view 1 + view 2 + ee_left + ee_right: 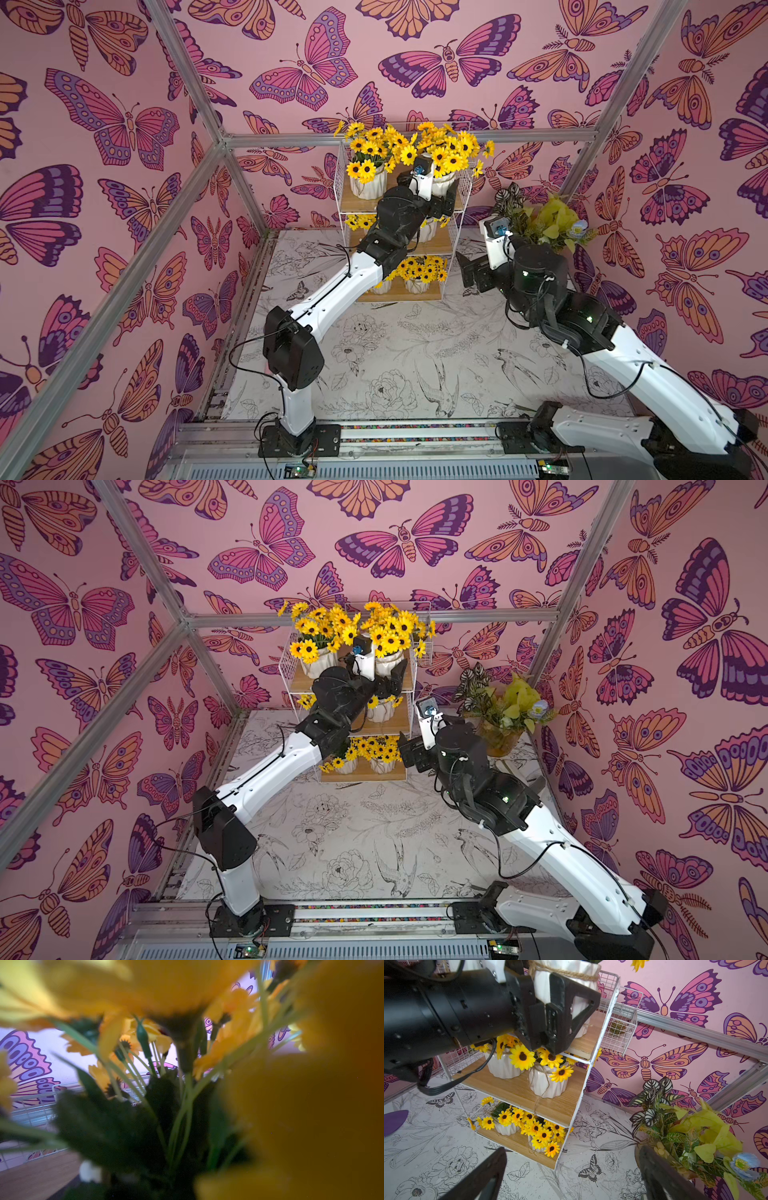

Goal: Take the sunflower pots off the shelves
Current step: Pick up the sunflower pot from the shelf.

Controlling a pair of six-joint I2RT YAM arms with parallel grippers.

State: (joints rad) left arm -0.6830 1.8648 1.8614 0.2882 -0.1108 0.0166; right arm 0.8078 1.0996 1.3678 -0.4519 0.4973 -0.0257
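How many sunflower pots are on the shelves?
6: upper left pot, upper right pot, middle left pot, middle right pot, lower left pot, lower right pot. Blooms partly hide some.

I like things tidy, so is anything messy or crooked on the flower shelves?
Only a little: a loose twine end dangles from the middle-shelf sunflower pot, past the edge of its wooden board. Nothing lies tipped over.

vase of patterned leaves (498,739): upright, table's far corner | table (353,833): floral-print | walls (83,604): butterfly-print
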